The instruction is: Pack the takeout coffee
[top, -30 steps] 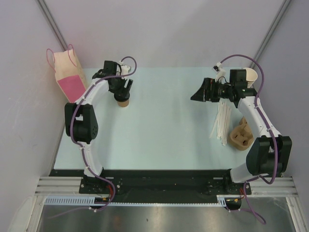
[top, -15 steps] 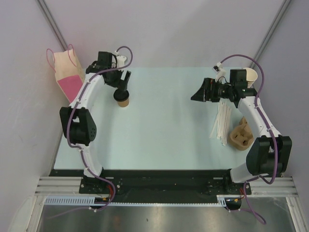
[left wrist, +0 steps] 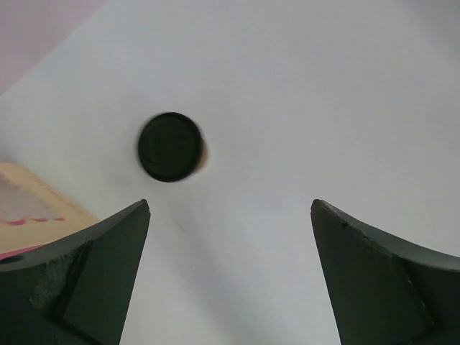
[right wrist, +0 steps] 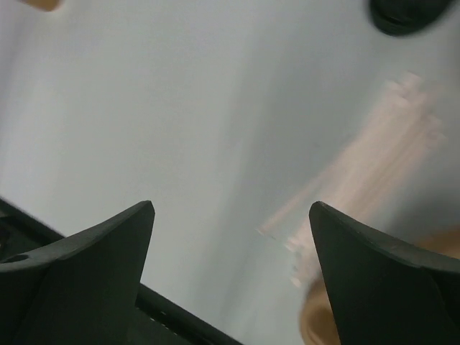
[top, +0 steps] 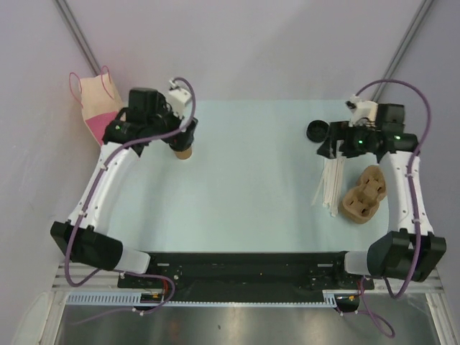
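Observation:
The takeout coffee (top: pixel 185 151) is a small tan paper cup with a black lid (left wrist: pixel 169 146). It stands upright on the pale table near the back left. My left gripper (top: pixel 185 131) hangs open above it. In the left wrist view the cup lies ahead of the fingertips, and my left gripper (left wrist: pixel 230 205) has nothing between its fingers. My right gripper (top: pixel 327 144) is open over the back right of the table. In its own blurred view my right gripper (right wrist: pixel 231 205) holds nothing.
A cream and pink paper bag (top: pixel 97 108) stands at the table's back left corner. A loose black lid (top: pixel 315 131) lies beside the right gripper. White straws (top: pixel 332 180) and a brown pulp cup carrier (top: pixel 364 194) lie at the right.
My left gripper has opened fully, lifted off the cup and drawn back as the arm stretched out. My right arm swung back to the right, uncovering a black lid on the table.

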{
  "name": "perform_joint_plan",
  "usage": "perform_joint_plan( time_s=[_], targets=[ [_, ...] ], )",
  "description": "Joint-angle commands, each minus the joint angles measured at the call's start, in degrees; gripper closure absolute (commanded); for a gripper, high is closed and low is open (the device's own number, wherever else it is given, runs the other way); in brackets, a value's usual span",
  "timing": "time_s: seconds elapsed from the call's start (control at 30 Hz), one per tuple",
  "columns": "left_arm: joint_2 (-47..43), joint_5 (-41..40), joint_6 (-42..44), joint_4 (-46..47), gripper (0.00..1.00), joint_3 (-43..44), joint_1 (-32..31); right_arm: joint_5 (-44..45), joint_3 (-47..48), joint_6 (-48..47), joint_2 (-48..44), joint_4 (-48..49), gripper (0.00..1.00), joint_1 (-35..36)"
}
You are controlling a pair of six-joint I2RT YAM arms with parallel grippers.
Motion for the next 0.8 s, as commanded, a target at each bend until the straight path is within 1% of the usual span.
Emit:
perform_joint_plan(
  time_s=[0.0,0.03,0.07,0.1,0.13,0.2,0.23,0.3,0.4,0.47,0.5,0.57,0.67,0.7,0.77],
  targets=[
    [-6.6,1.3,1.0,2.8,0.01,-12.4,-8.7,15.7,3.6,-9.9,-8.0,-15.2,0.07,-11.2],
    [-8.3,1.2,0.2,4.1,0.01,-13.5,-9.7,17.5,3.5,-10.4,-9.0,-16.4,0.12,-13.4],
    [-8.7,2.7,-1.3,4.5,0.01,-14.3,-10.6,19.0,3.5,-11.1,-11.0,-17.2,0.14,-17.7],
    [-8.8,3.6,-2.1,4.6,0.01,-14.7,-11.2,20.3,3.3,-12.9,-11.8,-18.4,0.17,-19.4],
    [-8.6,4.3,-2.9,4.8,0.01,-14.9,-12.4,22.6,3.1,-13.8,-12.4,-18.7,0.23,-21.1],
    [-7.8,5.9,-5.3,4.6,0.01,-14.2,-13.2,26.1,2.0,-14.9,-12.8,-19.1,0.26,-23.6],
    [-7.4,6.4,-5.9,3.9,0.01,-12.9,-14.0,26.4,1.3,-15.3,-12.5,-19.0,0.32,-24.5],
    [-6.1,6.7,-7.4,3.2,0.02,-10.9,-15.1,25.8,0.0,-15.0,-11.1,-18.9,0.38,-27.4],
    [-5.5,6.6,-9.3,2.5,0.02,-8.7,-16.2,22.5,-1.7,-11.7,-9.5,-16.8,0.39,-31.6],
    [-5.1,6.4,-10.1,2.3,0.02,-7.8,-16.6,22.0,-3.3,-7.9,-8.7,-15.7,0.44,-32.4],
    [-5.1,6.5,-10.2,2.0,0.02,-7.4,-16.8,22.8,-4.0,-6.6,-8.2,-14.0,0.49,-32.7],
    [-5.1,6.6,-10.1,1.9,0.02,-7.4,-16.9,23.3,-7.0,-3.7,-8.0,-12.0,0.5,-33.0],
    [-5.1,6.5,-9.8,1.7,0.02,-7.8,-16.8,22.5,-11.7,-1.3,-7.4,-7.8,0.56,-33.4],
    [-5.2,6.3,-9.7,1.5,0.02,-7.9,-16.9,22.2,-12.8,-0.7,-7.0,-6.1,0.59,-33.5],
    [-5.1,6.2,-9.4,1.4,0.02,-8.0,-16.9,21.5,-15.4,0.7,-5.9,-4.5,0.6,-33.9]
  ],
)
